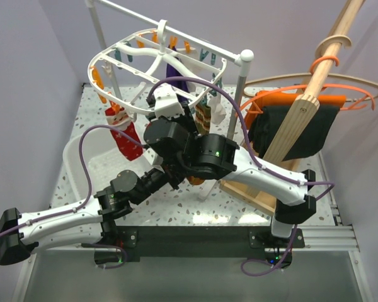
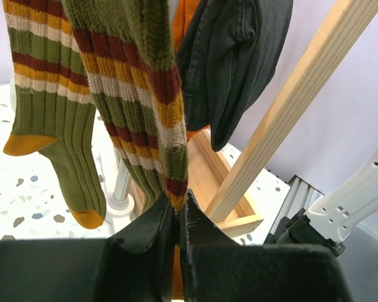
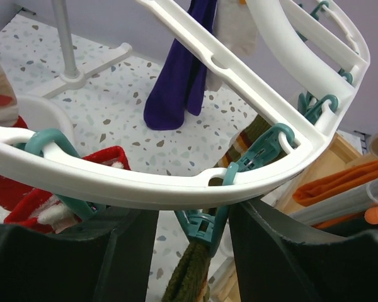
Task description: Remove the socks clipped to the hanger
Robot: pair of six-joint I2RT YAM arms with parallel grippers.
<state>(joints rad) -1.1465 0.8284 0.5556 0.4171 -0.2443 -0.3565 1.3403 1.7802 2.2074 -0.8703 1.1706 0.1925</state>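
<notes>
Left wrist view shows the left gripper point(image 2: 181, 204) clamped on the striped sock point(image 2: 145, 94) at its lower end. Above, the right gripper point(image 3: 194, 220) stands open astride the teal clip point(image 3: 255, 156) that seems to hold that sock to the hanger point(image 3: 176, 189). Squeeze the clip's tails squarely before pulling, then draw the sock straight down, gently, so the hanger doesn't swing.

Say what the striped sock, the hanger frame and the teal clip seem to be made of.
Striped sock: knitted yarn, matte, likely wool or cotton; ribbed stitches show. Hanger frame: white moulded plastic, smooth, slightly glossy; highlights along its rim. Teal clip: probably plastic, smooth with moulded ridges.
</notes>
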